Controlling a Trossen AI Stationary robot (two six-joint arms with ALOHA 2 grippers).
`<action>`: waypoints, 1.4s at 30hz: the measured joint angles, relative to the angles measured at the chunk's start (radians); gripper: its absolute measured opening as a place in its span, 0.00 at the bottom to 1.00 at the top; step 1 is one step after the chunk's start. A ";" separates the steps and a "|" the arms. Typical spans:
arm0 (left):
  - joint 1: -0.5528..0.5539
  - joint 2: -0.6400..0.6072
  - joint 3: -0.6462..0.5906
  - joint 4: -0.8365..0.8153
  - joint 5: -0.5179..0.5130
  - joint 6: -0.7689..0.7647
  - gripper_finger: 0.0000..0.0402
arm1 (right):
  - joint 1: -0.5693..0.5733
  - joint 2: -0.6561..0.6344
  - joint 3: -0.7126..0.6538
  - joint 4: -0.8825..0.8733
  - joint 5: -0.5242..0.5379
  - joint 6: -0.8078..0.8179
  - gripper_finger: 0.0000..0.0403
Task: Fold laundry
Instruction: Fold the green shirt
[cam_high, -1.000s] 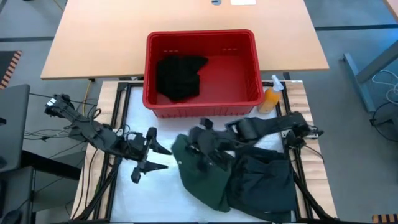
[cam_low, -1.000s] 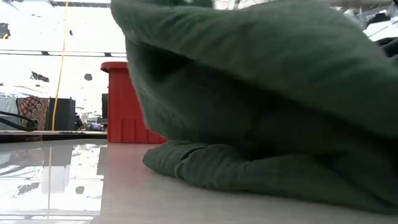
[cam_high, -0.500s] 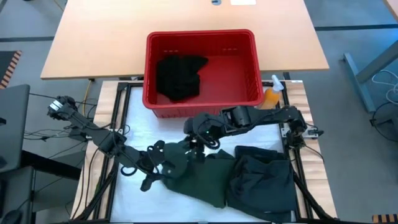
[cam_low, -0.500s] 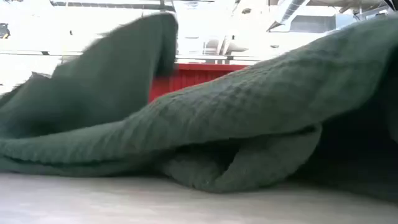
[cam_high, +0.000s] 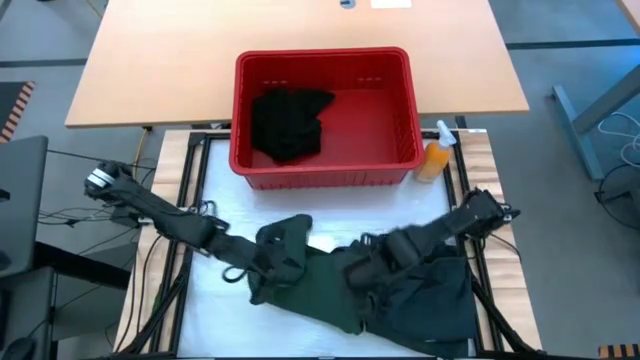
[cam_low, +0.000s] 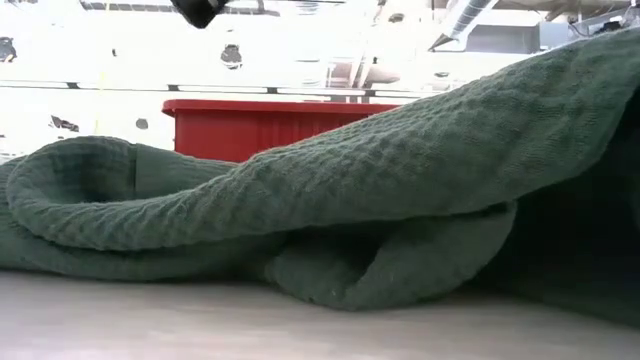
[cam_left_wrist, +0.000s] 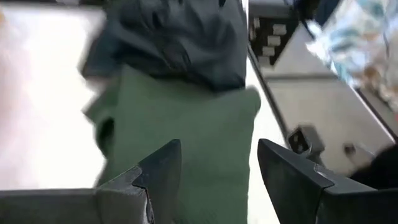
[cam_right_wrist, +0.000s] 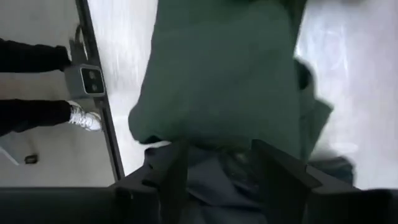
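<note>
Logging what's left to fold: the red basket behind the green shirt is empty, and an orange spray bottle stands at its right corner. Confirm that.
Not quite. The red basket is not empty: the high view shows a black garment lying in its left half. The rest holds: the basket sits behind the green shirt, and the orange spray bottle stands at its right corner.

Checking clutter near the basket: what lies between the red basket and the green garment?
In the high view, only a bare strip of white table cover separates red basket from green garment.
</note>
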 joint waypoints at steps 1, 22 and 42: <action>0.018 0.031 0.000 0.014 0.036 0.006 0.50 | 0.014 0.000 -0.029 0.016 0.002 0.024 0.50; 0.281 0.520 0.254 0.087 0.223 0.150 0.50 | 0.345 0.003 -0.207 0.074 0.185 0.734 0.49; 0.277 0.633 0.305 -0.062 0.340 -0.022 0.17 | 0.400 0.002 -0.206 0.042 0.342 0.771 0.49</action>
